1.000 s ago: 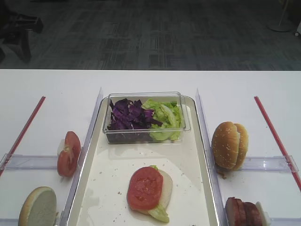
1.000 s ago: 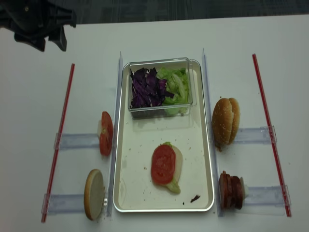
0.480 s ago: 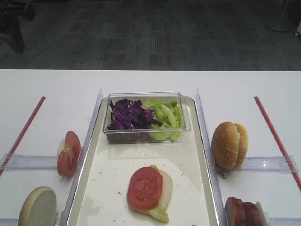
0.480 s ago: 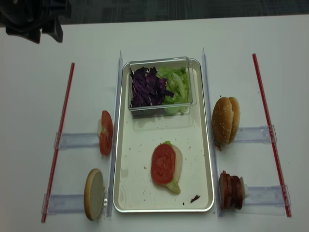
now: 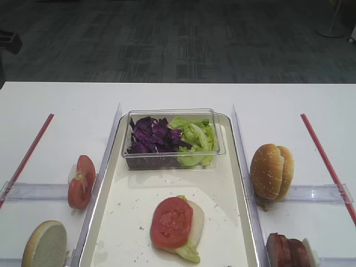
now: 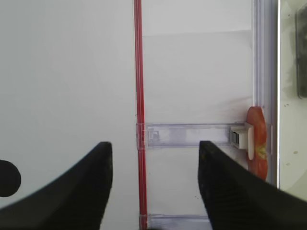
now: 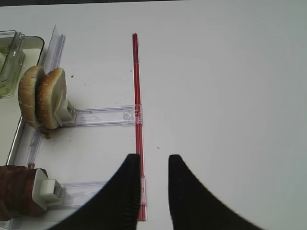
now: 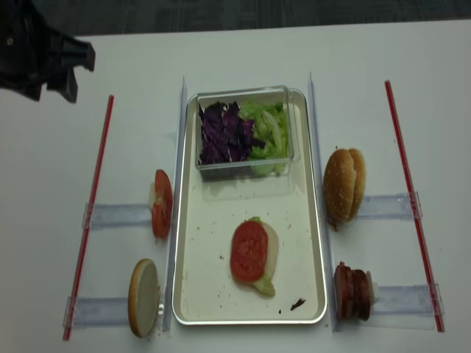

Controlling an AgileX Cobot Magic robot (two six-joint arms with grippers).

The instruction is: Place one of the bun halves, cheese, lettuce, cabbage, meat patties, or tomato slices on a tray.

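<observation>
sitting in the middle of the white table (image 8: 243, 51), the metal tray (image 8: 195, 294) carries a tomato slice (image 8: 249, 250) laid on a pale bun half (image 8: 271, 246) with a bit of lettuce (image 8: 265, 284) poking out at the near end. at the tray's far end a clear tub (image 8: 243, 133) holds purple cabbage (image 8: 222, 132) on the left and green lettuce on the right. left of the tray, more tomato slices (image 8: 161, 203) stand on edge in a clear holder (image 8: 118, 215), and a single bun half (image 8: 143, 296) stands in the holder nearer the camera. right of the tray, two seeded bun halves (image 8: 344, 185) stand together, with the meat patties (image 8: 352, 291) in a row nearer the camera. the left gripper (image 6: 154, 184) hangs over the left red strip (image 6: 139, 110), its jaws wide apart and empty. the right gripper (image 7: 152, 179) hovers by the right red strip (image 7: 137, 96), jaws a narrow gap apart, holding nothing.
</observation>
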